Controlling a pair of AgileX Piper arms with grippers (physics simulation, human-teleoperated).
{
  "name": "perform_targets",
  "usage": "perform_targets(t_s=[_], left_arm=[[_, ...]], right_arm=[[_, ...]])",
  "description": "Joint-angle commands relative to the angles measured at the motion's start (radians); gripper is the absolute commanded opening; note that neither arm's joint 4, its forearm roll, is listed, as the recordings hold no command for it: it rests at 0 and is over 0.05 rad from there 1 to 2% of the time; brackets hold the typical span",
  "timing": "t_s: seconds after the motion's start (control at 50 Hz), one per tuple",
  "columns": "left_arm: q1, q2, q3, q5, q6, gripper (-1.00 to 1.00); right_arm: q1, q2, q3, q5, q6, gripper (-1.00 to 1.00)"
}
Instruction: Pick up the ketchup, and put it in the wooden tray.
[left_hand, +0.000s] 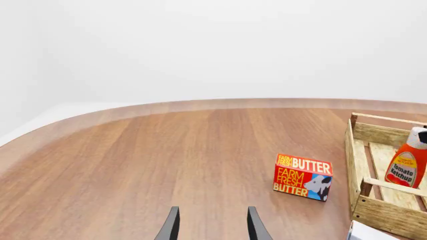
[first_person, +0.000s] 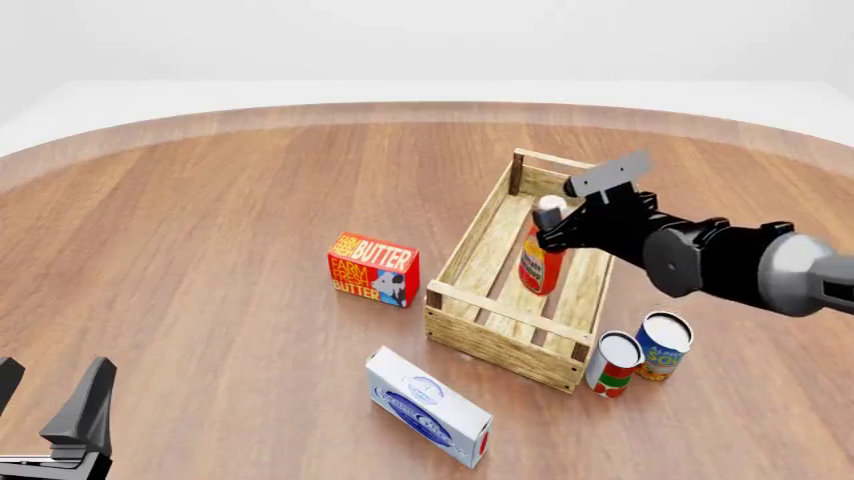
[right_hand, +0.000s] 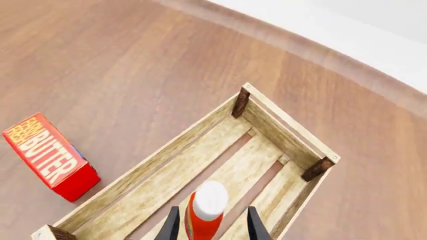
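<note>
The ketchup (first_person: 539, 262) is a slim orange-red squeeze bottle with a white cap and a pale label reading "Tomato Ketchup" (legible in the left wrist view (left_hand: 407, 166)). It stands upright inside the tray (first_person: 470, 246), cap up, roughly midway along the crate's length. The right gripper (first_person: 558, 232) is over the tray with its 2 fingers on either side of the bottle just under the cap; in the right wrist view the dark fingers (right_hand: 172, 224) flank the ketchup (right_hand: 204, 213) closely, but whether they actually press on it I cannot tell.

The tray is a long light-wood crate with slatted floor and sides and darker corner posts (right_hand: 240, 102). Left of it, apart from it, stands a red butter box (first_person: 374, 269). Near the tray's front corner a white-and-blue carton (first_person: 429, 406) lies flat. On the tray's right, near its front end, stand 2 cans: 1 red and white (first_person: 614, 364), 1 blue and orange (first_person: 662, 346), just beside each other. None of these is inside the crate.

The left gripper (first_person: 51, 402) sits low at the table's near left, well apart from everything, jaws spread with nothing between them.

The table (first_person: 200, 230) is brown wood grain with a curved far edge; beyond it the room is plain white
</note>
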Motion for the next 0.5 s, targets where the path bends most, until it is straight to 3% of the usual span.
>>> perform_targets(t_s=[0.02,0.34,0.5], left_arm=[[0.0,0.0,0.0,0.0,0.0,1.0],[0.0,0.0,0.0,0.0,0.0,1.0],[0.0,0.0,0.0,0.0,0.0,1.0]], right_arm=[[0.007,-0.087,0.038,0.014,0.003,1.0],[0.03,-0.309,0.169,0.045,0.015,1.0],[0.03,-0.362,0.246,0.012,0.012,1.0]])
